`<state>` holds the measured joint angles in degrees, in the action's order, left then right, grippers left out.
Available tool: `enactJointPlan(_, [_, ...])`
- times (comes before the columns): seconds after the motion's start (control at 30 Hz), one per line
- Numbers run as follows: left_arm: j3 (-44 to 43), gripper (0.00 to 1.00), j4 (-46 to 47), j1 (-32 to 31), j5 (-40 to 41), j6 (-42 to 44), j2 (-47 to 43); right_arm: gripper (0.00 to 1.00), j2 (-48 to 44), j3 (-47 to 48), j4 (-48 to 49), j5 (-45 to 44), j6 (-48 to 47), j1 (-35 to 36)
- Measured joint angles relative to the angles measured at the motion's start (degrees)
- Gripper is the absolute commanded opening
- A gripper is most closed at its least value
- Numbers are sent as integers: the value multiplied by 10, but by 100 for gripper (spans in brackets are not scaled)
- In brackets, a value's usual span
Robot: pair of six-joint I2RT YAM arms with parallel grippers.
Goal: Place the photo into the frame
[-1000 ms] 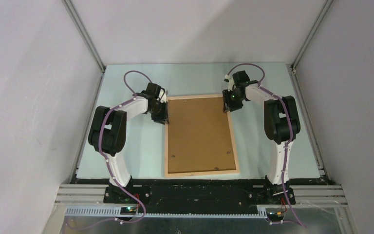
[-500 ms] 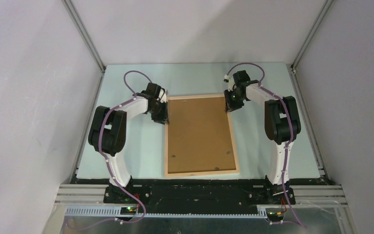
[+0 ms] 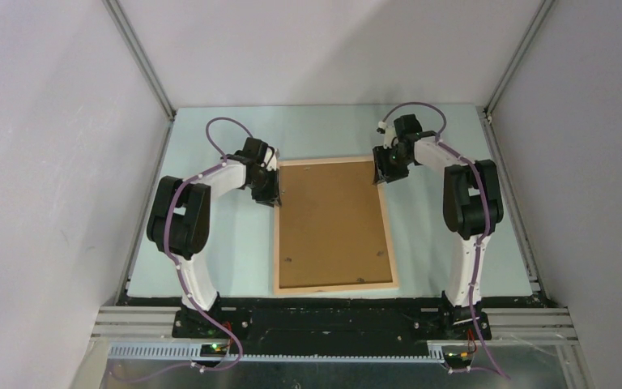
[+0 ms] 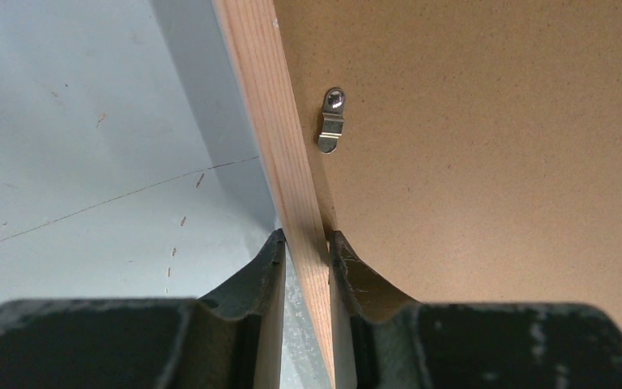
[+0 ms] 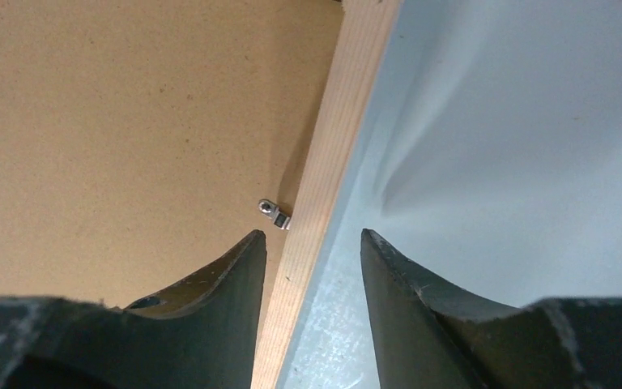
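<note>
The frame (image 3: pixel 336 285) lay back-up, backing board (image 3: pixel 332 223) seated, the photo unseen, presumably beneath; the left gripper (image 4: pixel 305 243) pinched the left rail, while the right gripper (image 5: pixel 312 243) had edged toward the far corner, jaws parted astride the right rail, suggesting near completion.

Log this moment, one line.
left gripper: shut on frame rail | right gripper: open astride opposite rail | backing board: in frame | photo: unseen

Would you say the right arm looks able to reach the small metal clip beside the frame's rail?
Probably yes: the right end effector stands open astride the frame rail, the metal clip uncovered just ahead.
</note>
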<state>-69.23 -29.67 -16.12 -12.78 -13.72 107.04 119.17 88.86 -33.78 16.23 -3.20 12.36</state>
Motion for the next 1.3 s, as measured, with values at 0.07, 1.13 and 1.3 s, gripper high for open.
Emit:
enactJointPlan(0.07, [0, 0, 0, 0, 0, 0, 0, 53, -2, 0, -1, 6, 2, -7])
enactJointPlan(1.13, [-1, 0, -1, 2, 1, 0, 0, 55, -249, -281, -50, 37, -56, 30])
enactJointPlan(1.3, [-1, 0, -1, 4, 0, 0, 0, 44, -225, -281, -29, 14, -55, 37])
